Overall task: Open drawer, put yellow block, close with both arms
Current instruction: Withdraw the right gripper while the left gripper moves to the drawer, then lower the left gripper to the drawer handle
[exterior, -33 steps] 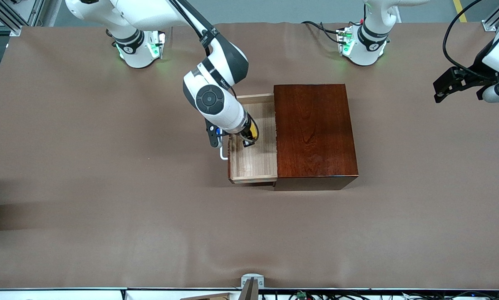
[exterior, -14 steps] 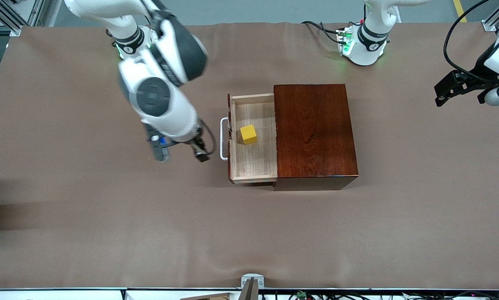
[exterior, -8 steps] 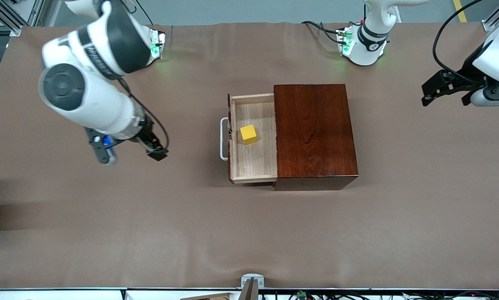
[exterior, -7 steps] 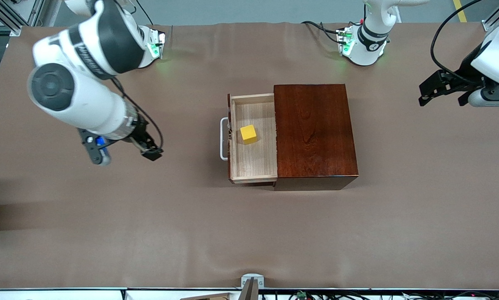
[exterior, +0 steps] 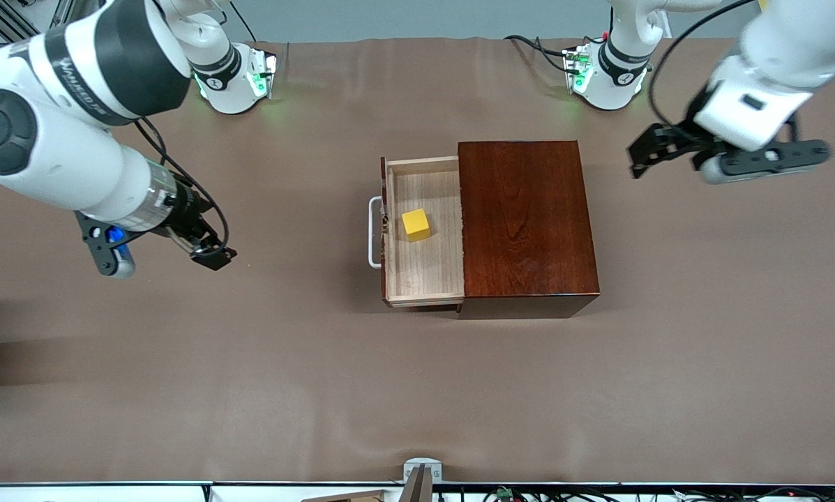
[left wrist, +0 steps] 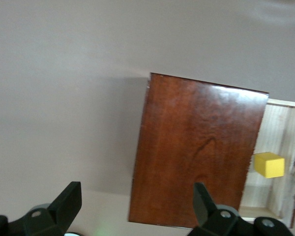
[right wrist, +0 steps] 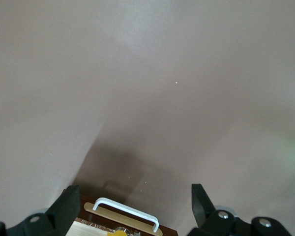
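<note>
The drawer (exterior: 424,268) stands pulled out of the reddish-brown wooden box (exterior: 525,219), its white handle (exterior: 373,232) toward the right arm's end. The yellow block (exterior: 415,224) lies on the drawer's floor, touched by nothing. My right gripper (exterior: 162,259) hangs open and empty over bare table, well clear of the handle (right wrist: 125,210). My left gripper (exterior: 667,166) is open and empty over the table beside the box's closed end. In the left wrist view, the box (left wrist: 196,152), drawer (left wrist: 280,128) and block (left wrist: 269,164) show past the gripper's fingertips (left wrist: 69,201).
Brown cloth (exterior: 417,390) covers the whole table. Both arm bases (exterior: 232,77) (exterior: 609,73) stand along the edge farthest from the front camera. A small metal fitting (exterior: 420,470) sits at the edge nearest that camera.
The right gripper released the block into the drawer, then drew away toward its own end of the table. The left arm has swung in toward the box. Drawer and block have not moved.
</note>
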You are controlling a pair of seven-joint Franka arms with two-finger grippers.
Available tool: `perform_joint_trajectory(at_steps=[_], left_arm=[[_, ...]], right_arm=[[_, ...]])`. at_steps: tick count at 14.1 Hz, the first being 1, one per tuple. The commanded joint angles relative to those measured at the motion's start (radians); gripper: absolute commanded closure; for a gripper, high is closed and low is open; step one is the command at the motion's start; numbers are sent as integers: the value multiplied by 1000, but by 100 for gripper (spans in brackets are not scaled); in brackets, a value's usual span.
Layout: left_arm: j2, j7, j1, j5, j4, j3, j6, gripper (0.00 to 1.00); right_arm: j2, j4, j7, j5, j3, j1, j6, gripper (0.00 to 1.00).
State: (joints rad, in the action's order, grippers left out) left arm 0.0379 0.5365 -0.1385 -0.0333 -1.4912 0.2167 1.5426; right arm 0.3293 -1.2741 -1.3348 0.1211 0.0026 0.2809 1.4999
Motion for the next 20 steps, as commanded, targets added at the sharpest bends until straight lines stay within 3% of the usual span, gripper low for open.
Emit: perform_joint_trajectory(at_steps=[1,6,9,13,18,20], left_arm=[[56,133,-47,-5,54,23,-6,0],[131,369,-211,21,78,23,62,0],[245,593,-355,73,149,21,141,0],[370,773,-512,159,200,7,241,0],[482,925,-596,161,256,3,353,0],[526,1038,-630,162,269,3,437,0]], right_arm=[[-13,16,16,20,19,-35,-12,0],[-78,18,265,17,13,-135,-144,0],[-108,16,340,14,16,-181,-184,0],[-162,4,661,0,19,-261,-208,0],[-168,9,1104,-23,14,-334,-285,0],[-158,19,1128,-26,13,-339,-277,0]])
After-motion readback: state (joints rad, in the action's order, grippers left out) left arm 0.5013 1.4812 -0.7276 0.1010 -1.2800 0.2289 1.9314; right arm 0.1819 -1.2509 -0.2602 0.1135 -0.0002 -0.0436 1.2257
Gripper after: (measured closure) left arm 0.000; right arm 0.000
